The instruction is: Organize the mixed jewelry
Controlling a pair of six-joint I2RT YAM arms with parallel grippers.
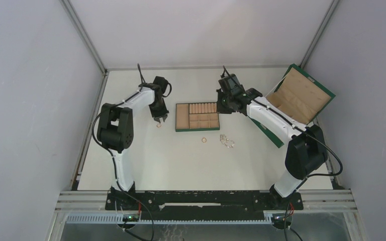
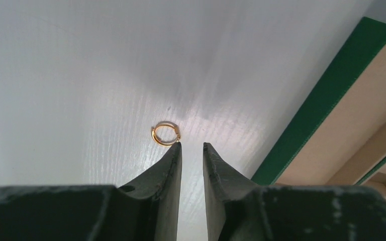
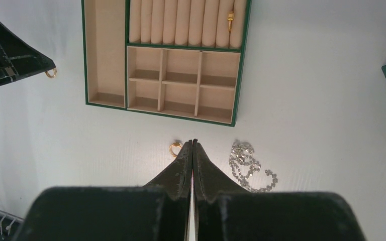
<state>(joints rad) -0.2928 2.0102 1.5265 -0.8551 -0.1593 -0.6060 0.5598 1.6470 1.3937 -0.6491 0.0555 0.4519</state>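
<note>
One thin gold ring [image 2: 166, 134] lies flat on the white table, just ahead of the left fingertip of my left gripper [image 2: 192, 145]. Its jaws stand a narrow gap apart with nothing between them. From above, that gripper [image 1: 161, 119] hovers just left of the tan tray [image 1: 197, 130], with this ring [image 1: 159, 126] under its tips. A second gold ring [image 3: 175, 149] and a silvery chain tangle [image 3: 249, 165] lie in front of the tray [image 3: 181, 114]. My right gripper [image 3: 193, 141] is shut and empty, raised above them. Another gold piece [image 3: 229, 21] sits in the tray's roll section.
The green box [image 1: 301, 95] with tan lining stands open at the right, close behind my right arm. The tray's green edge [image 2: 311, 115] runs close to the right of my left gripper. Grey walls close in the table on three sides.
</note>
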